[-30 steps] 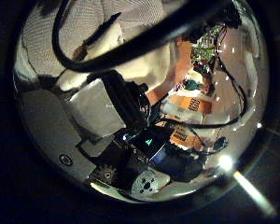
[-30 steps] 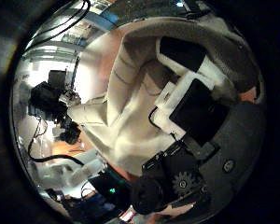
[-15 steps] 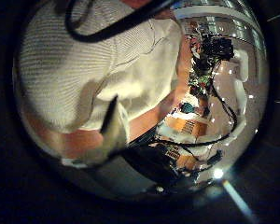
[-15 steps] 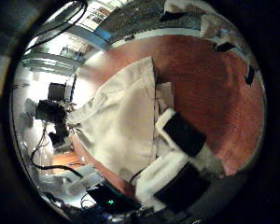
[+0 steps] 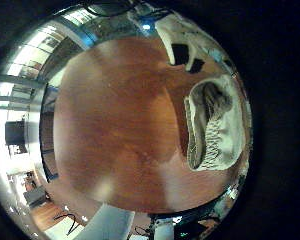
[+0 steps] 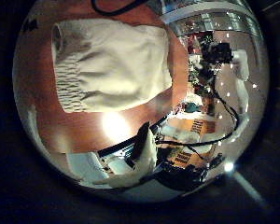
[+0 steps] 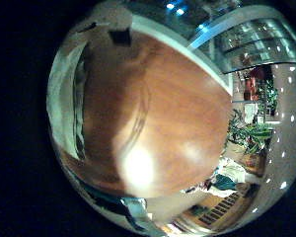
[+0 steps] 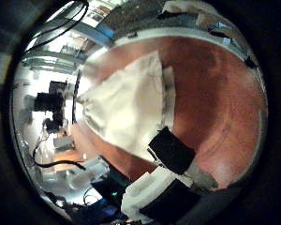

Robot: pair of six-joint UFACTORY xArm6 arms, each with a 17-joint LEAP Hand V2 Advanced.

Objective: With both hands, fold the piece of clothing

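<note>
Garment (image 6: 107, 61), pale cream w/ a gathered elastic edge, lies flat on the reddish wood bench (image 5: 110, 120), already doubled over by the look of it. Both palms are lifted clear; cloth sits below and a bit off to the side of each robot hand, not touching either.

Left robot hand (image 5: 180, 45): white and black fingers show straight and relaxed beside the garment (image 5: 212, 125), holding nothing. Right robot hand (image 8: 173, 155): finger parts extend loosely toward the cloth (image 8: 126, 98), nothing pinched, so open too.

Judgement: one fold seems done; another may be left, can't tell for sure.

Risks from here:
- Regrasp catches only the top layer → fold peels open instead of carrying over.
- The two sides lifted unevenly → skewed, bunched edge near the elastic.
- Fingers dragging across bench → whole garment slides, esp. toward bench edge.
- Thick gathered band may slip out of a shallow pinch.
</note>
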